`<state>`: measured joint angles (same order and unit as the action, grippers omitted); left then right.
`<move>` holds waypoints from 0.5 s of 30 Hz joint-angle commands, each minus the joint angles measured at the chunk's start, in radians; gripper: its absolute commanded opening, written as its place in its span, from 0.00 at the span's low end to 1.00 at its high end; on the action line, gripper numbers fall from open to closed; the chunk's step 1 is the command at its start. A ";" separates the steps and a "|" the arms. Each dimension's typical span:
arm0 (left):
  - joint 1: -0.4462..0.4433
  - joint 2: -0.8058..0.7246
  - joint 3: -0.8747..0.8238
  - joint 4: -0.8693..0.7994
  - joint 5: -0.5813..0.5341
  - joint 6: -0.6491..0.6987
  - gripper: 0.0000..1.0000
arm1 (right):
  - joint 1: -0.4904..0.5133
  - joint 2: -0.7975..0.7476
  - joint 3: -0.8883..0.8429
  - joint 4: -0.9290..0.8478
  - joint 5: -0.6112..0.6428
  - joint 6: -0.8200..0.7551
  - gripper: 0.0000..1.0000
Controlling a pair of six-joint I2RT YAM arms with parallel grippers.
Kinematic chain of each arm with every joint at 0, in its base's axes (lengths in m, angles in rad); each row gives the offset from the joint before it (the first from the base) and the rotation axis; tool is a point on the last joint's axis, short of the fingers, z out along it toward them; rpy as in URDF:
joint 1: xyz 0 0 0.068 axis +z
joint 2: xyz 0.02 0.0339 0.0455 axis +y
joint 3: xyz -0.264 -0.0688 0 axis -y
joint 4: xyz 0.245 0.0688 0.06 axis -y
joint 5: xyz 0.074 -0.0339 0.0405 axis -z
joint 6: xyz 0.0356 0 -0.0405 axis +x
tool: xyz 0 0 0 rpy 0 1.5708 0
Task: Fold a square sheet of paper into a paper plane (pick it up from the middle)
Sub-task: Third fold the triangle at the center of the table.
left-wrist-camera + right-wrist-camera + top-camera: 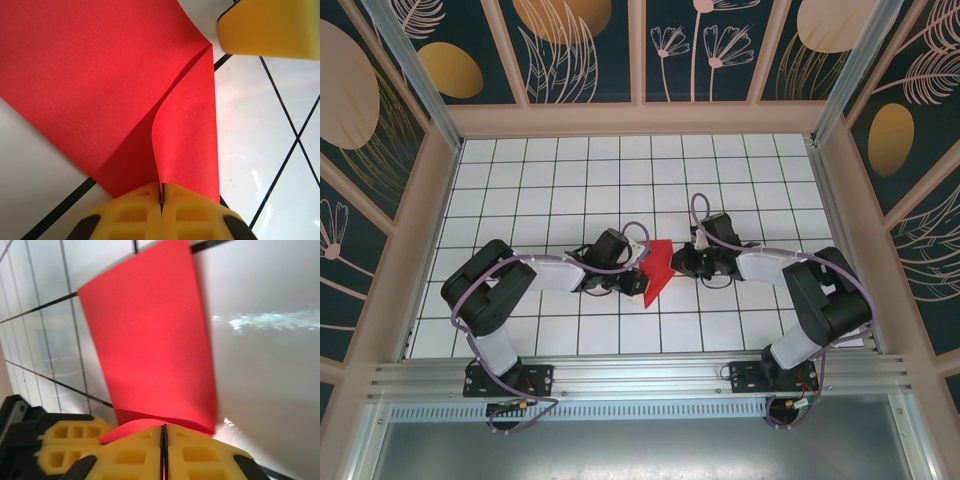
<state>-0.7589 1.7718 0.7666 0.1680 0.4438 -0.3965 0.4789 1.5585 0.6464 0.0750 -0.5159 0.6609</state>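
While you hold both arms low over the white gridded table (570, 170) in the top view, the square sheet of paper (658, 268) sits right between the left jaws and the right jaws, touching both. It is red, partly folded, and lifted off flat on the side by the left jaws. Both pairs of jaws meet the paper's edges from opposite sides.

From your left wrist, the left jaws are clenched, pads pressed together on the near edge of the square sheet of paper (95, 75). One flap (187, 135) rises straight ahead of the jaws and curls. The wider panel spreads ahead and to the left, and its crease runs to a point far ahead. A yellow pad (265, 27) of the other arm sits just beside that point, ahead and to the right.

From your right wrist, the right jaws are slightly open, at the near edge of the square sheet of paper (150, 340), which stretches straight ahead. Another yellow pad (70, 440) sits just left of the jaws.
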 commanded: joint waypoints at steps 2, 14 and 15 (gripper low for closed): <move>0.001 0.028 -0.007 -0.084 -0.040 0.013 0.05 | 0.038 -0.052 0.013 -0.014 0.015 0.004 0.12; 0.001 0.009 -0.031 -0.071 -0.053 0.005 0.05 | 0.118 -0.117 -0.068 0.058 0.069 0.100 0.11; 0.001 0.009 -0.033 -0.066 -0.052 0.003 0.05 | 0.123 -0.121 -0.073 0.061 0.074 0.106 0.11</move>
<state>-0.7589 1.7699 0.7647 0.1688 0.4374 -0.3969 0.5896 1.4624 0.5934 0.1043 -0.4690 0.7334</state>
